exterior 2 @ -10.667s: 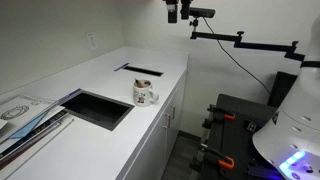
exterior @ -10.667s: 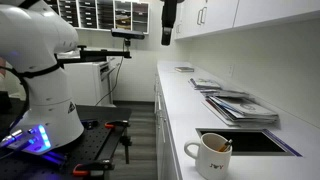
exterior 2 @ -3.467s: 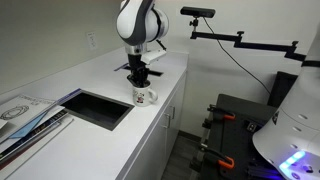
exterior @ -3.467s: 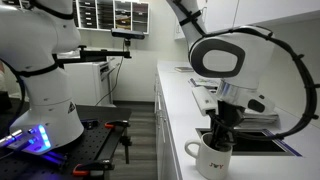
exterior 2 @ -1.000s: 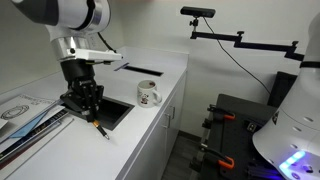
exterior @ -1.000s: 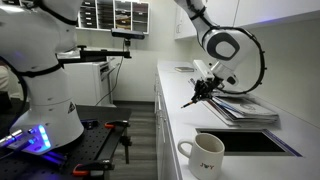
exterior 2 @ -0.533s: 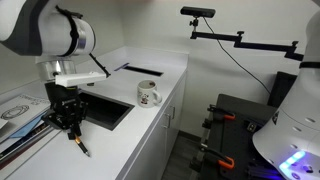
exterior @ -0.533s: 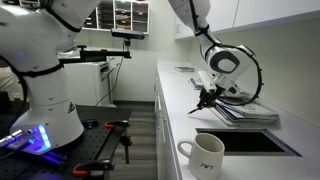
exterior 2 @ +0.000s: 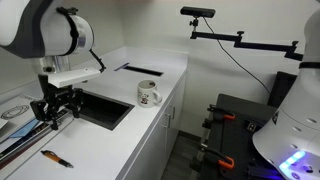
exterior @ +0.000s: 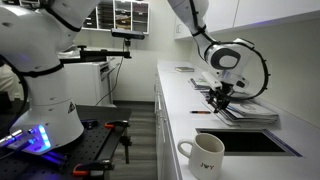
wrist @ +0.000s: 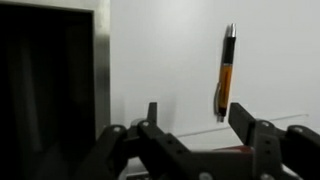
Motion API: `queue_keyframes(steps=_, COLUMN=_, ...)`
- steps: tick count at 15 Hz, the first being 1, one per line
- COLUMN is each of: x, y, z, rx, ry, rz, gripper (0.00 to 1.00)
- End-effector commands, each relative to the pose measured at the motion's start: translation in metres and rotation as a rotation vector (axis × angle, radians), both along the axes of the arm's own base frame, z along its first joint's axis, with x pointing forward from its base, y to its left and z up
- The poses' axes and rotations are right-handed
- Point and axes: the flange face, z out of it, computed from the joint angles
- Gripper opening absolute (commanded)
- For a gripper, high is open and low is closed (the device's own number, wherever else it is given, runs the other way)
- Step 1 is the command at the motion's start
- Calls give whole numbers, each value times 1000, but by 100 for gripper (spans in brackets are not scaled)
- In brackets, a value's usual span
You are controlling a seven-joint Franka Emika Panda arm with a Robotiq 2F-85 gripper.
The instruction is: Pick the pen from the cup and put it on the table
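**Pen on the counter, pincer empty: time for a clean exit**

The long white table (exterior 2: 130, 140) carries the whole scene, with the dark recess (exterior 2: 100, 108) sunk into it and the stacked magazines (exterior: 243, 108) near my arm. My pincer (wrist: 195, 120) hangs low over the counter, jaws apart and holding nothing. In the wrist view the recess lip runs at its 9 o'clock. The cup (exterior 2: 147, 95) stands well apart, at about 2 o'clock from the pincer in an exterior view, and no pen shows in it. The pen (wrist: 227, 72) lies flat on bare counter at 1 o'clock from the pincer in the wrist view. It points from 12 to 6 and touches neither the recess nor me.

I judge the placing done, so what is left is to get clear. To do that well, I would rise straight up before travelling sideways at all. I would keep the jaws spread so that neither finger catches the barrel. I would also steer away from 1 o'clock, since a round pen may roll at the lightest nudge, and mind the magazines close by.
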Motion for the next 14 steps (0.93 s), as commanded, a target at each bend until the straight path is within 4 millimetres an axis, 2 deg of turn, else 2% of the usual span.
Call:
queue_keyframes(steps=1, x=-21, y=-20, z=31, rx=15, ry=-31, rz=-33, gripper=100)
queue_keyframes(steps=6, x=-54, y=-45, z=65, rx=27, ry=22, rz=14, gripper=100)
queue_keyframes(steps=10, x=-77, y=-51, z=82, rx=15, ry=34, rz=61, gripper=100)
queue_keyframes(steps=14, x=-91, y=-53, z=90, rx=20, ry=27, rz=106, gripper=100)
